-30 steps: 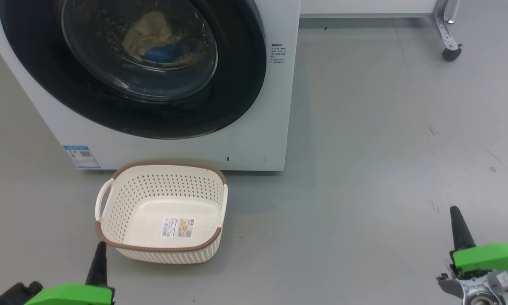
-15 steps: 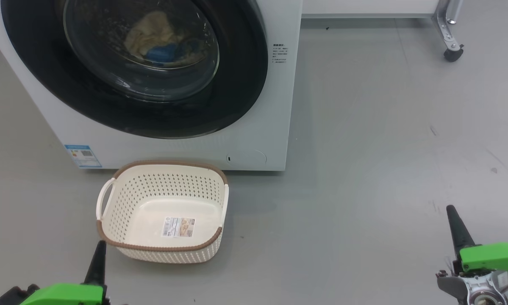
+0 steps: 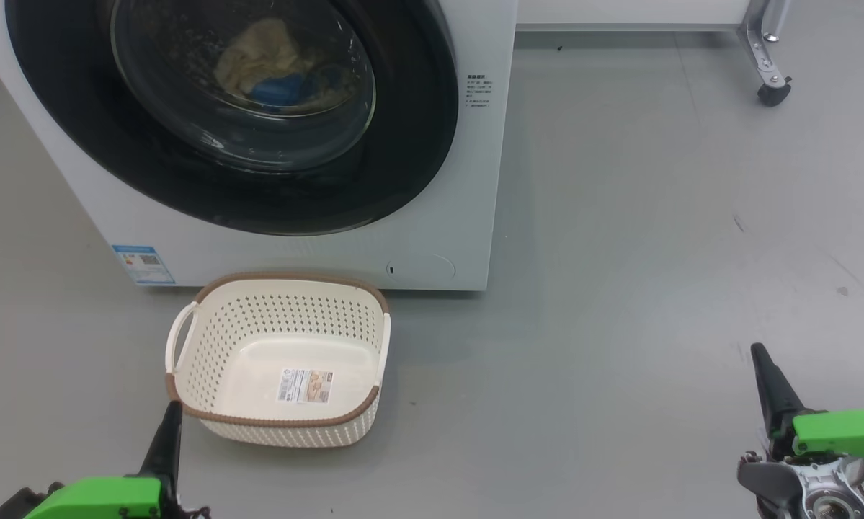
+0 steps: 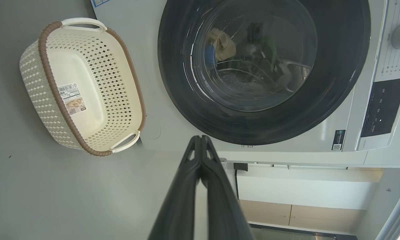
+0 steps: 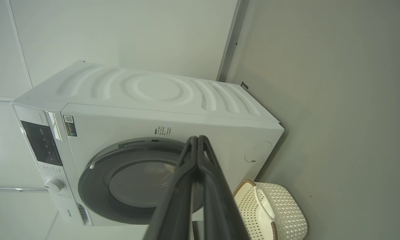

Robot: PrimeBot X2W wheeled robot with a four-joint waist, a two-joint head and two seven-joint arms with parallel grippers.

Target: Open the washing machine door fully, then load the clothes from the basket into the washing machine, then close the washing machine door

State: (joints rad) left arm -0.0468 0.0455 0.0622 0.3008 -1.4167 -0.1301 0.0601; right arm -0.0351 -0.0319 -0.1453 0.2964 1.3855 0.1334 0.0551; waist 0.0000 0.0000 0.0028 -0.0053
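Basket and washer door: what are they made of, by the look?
Basket: looks like moulded plastic, matte cream, perforated walls; brown rim woven-look, probably plastic too. Door: glossy black rim, likely plastic; centre window looks like clear glass, clothes show through it.

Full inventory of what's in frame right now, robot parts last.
washing machine: 1, white, on the floor
washing machine door: 1, black rim with clear glass, shut on the machine's front
clothes: 1 bundle, pale yellow with blue, in the drum behind the glass
basket: 1, cream with brown rim, on the floor before the machine, no clothes in it
sticker: 1, white, basket bottom
blue label: 1, machine's lower left corner
control panel: 1, black, machine front
wheeled metal leg: 1, silver, far right
left hand: 1, dark fingers, shut, holding nothing
right hand: 1, dark fingers, shut, holding nothing
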